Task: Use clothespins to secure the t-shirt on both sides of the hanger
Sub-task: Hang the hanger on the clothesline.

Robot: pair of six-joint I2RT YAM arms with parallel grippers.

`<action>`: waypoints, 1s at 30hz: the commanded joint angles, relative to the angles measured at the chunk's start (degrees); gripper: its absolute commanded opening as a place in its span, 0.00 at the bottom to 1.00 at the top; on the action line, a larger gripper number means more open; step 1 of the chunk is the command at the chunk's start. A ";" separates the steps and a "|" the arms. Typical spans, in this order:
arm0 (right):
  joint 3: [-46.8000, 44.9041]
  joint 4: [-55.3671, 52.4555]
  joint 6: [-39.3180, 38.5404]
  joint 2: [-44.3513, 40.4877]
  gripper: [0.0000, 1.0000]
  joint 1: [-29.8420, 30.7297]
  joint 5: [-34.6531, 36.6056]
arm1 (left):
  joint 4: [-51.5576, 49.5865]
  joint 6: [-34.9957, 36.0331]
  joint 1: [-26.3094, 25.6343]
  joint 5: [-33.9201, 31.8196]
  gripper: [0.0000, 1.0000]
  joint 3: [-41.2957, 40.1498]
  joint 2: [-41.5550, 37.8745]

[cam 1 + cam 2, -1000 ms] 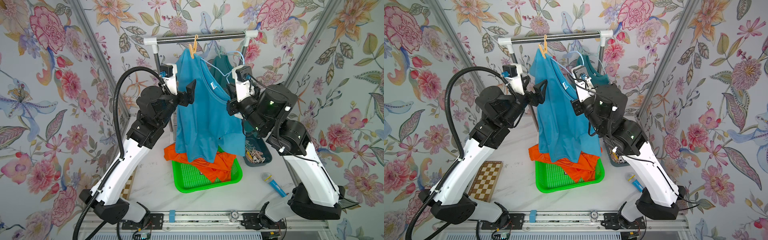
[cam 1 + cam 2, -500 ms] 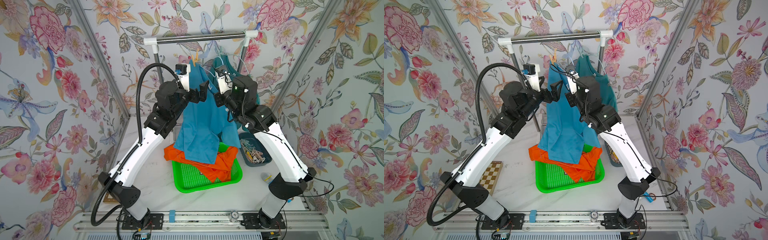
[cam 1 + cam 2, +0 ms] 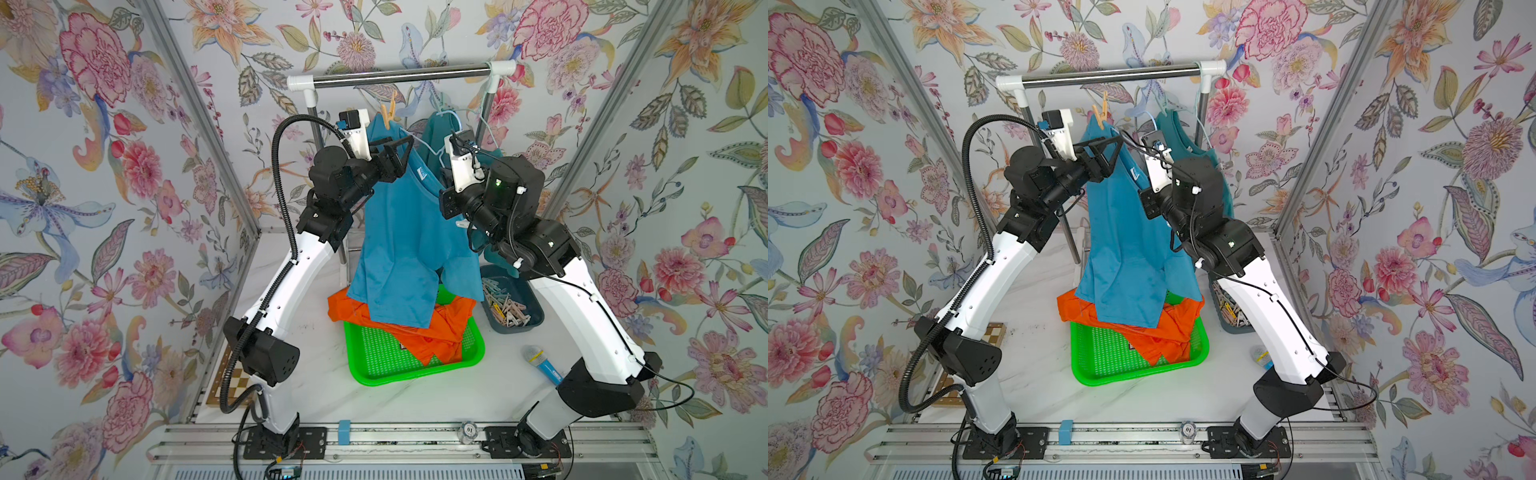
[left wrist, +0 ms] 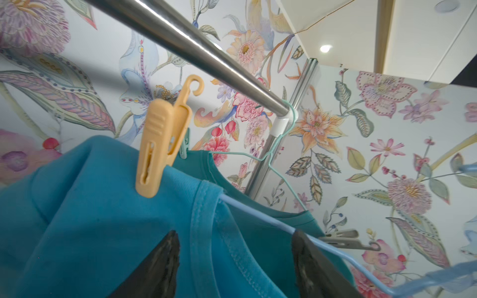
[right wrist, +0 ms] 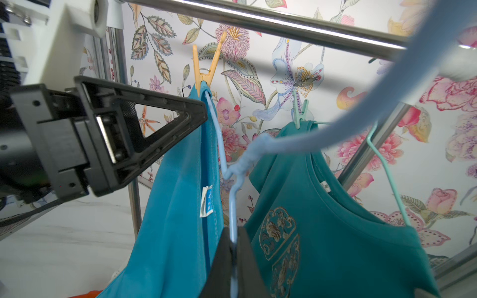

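Note:
A blue t-shirt (image 3: 407, 241) hangs on a light-blue wire hanger (image 4: 258, 214) below the rail. One yellow clothespin (image 4: 157, 144) is clipped on the shoulder nearer my left arm, also seen in a top view (image 3: 1100, 112). My left gripper (image 4: 235, 233) is open, its fingers straddling the shirt's collar, one fingertip (image 4: 299, 240) against the hanger wire. My right gripper (image 5: 233, 242) is shut on the hanger wire just below its twisted neck. More clothespins (image 3: 509, 307) lie in a dark blue bin (image 3: 534, 305) on the table to the right.
A steel rail (image 3: 399, 75) spans the back. A teal shirt (image 5: 335, 219) hangs on a green hanger beside the blue one. Under the shirts, a green basket (image 3: 415, 376) holds an orange garment (image 3: 399, 320). A blue toy microphone (image 3: 542, 365) and a chessboard (image 3: 232, 378) lie on the table.
The hanger with the shirt and its yellow clothespin has come down from the rail. My left gripper has moved from the shirt's side to its collar, and its jaws have narrowed a little.

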 commanded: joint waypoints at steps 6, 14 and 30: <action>-0.68 4.06 1.82 -0.18 0.00 -0.56 -0.79 | 15.45 -14.72 -1.13 8.84 0.62 -10.06 -4.29; -2.91 5.23 2.26 -1.29 0.00 -0.39 -0.97 | 28.04 -28.67 -1.97 12.64 0.48 -10.81 -0.69; -8.49 9.78 2.04 -4.26 0.00 0.06 -0.60 | 27.41 -32.07 -5.13 13.03 0.28 -7.29 2.40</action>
